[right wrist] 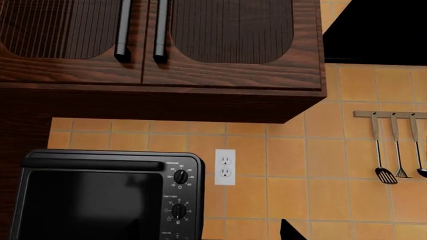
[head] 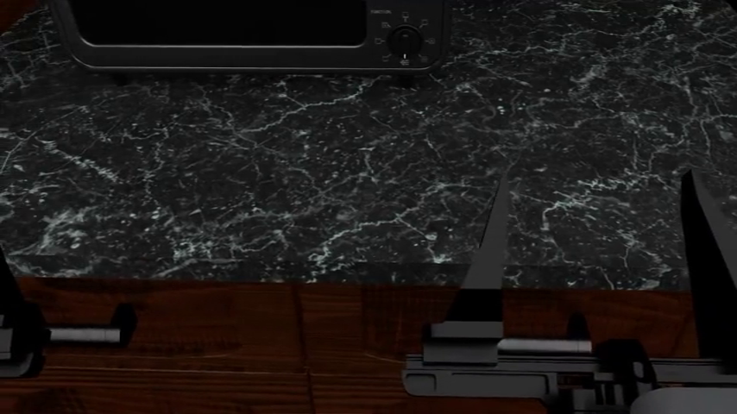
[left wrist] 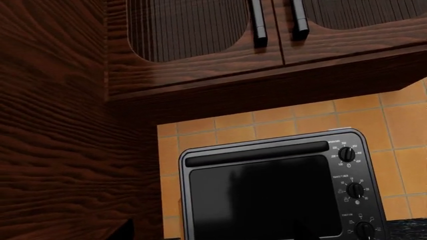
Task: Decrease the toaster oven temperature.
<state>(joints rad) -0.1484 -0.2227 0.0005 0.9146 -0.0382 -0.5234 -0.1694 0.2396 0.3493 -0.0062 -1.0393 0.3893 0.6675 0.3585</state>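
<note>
The black toaster oven [left wrist: 267,192] stands against the orange tiled wall, under dark wood cabinets. Its control panel carries three knobs: the top temperature knob [left wrist: 346,153], a middle knob [left wrist: 355,190] and a bottom knob [left wrist: 365,229]. The oven also shows in the right wrist view [right wrist: 100,197], with its top knob [right wrist: 180,176]. The head view shows only its lower edge [head: 242,47]. My right gripper [head: 599,250] is open and empty over the counter's front edge, far from the oven. My left gripper [head: 9,328] is at the frame's left edge; one fingertip [left wrist: 124,231] sits wide of centre.
The black marble counter [head: 345,172] runs from the oven to its front edge, above wood drawer fronts [head: 265,345]. Upper cabinets with bar handles [right wrist: 123,35] hang above the oven. A wall outlet [right wrist: 225,166] is right of the oven, and utensils [right wrist: 387,172] hang further right.
</note>
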